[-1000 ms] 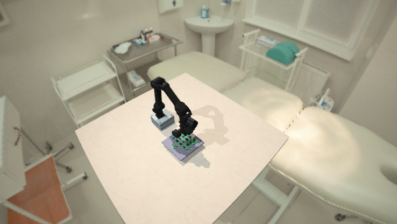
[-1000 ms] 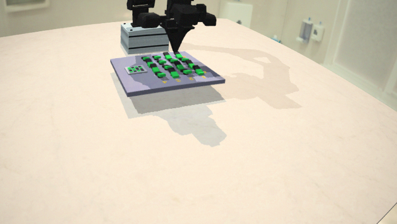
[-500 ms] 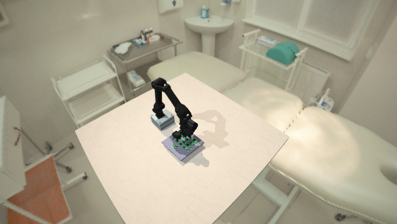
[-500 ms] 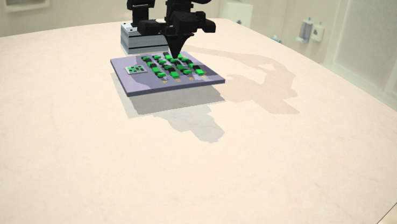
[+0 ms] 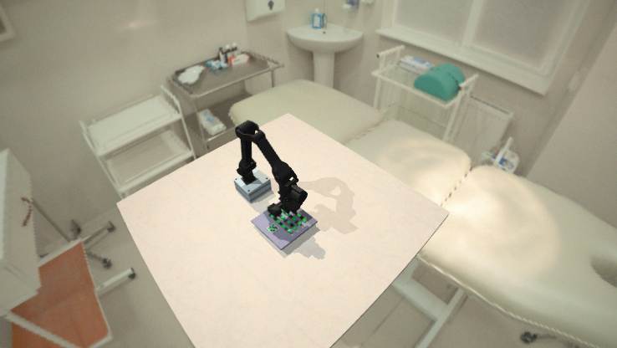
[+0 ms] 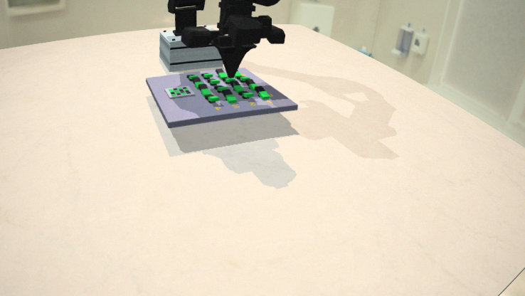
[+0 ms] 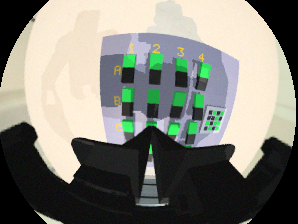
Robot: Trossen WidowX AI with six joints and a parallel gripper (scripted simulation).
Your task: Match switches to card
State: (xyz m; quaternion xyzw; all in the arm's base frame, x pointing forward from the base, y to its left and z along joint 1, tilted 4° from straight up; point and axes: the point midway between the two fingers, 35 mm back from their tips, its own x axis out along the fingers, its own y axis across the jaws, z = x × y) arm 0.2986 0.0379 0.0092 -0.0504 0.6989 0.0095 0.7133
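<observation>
So the whole thing comes down to what's directly under the tip: the claw (image 6: 231,75) is pinched fully shut with nothing in it, pointing straight down like a stylus over the second row of switches from the arm base, and from the exterior view its tip looks to be touching or just above a green half (image 6: 230,80) in one of the middle columns. Can't tell for sure if it's actually pressing yet. Each rocker's long axis runs away from the arm, so a small shift along that line decides whether the tip lands on the green end or the dark grey end. Going left to right in the exterior view: the small card (image 6: 179,92) sits well off to the side of the claw on the panel (image 6: 191,114), then the grid of switches (image 6: 230,88) spreads out on both sides of the tip, with yellow column labels along the panel's edge nearest the camera. The neighbouring rockers are packed close beside the target, so that's my worry, clipping one. The bench (image 6: 257,220) carries just the panel and the arm base (image 6: 183,55).
</observation>
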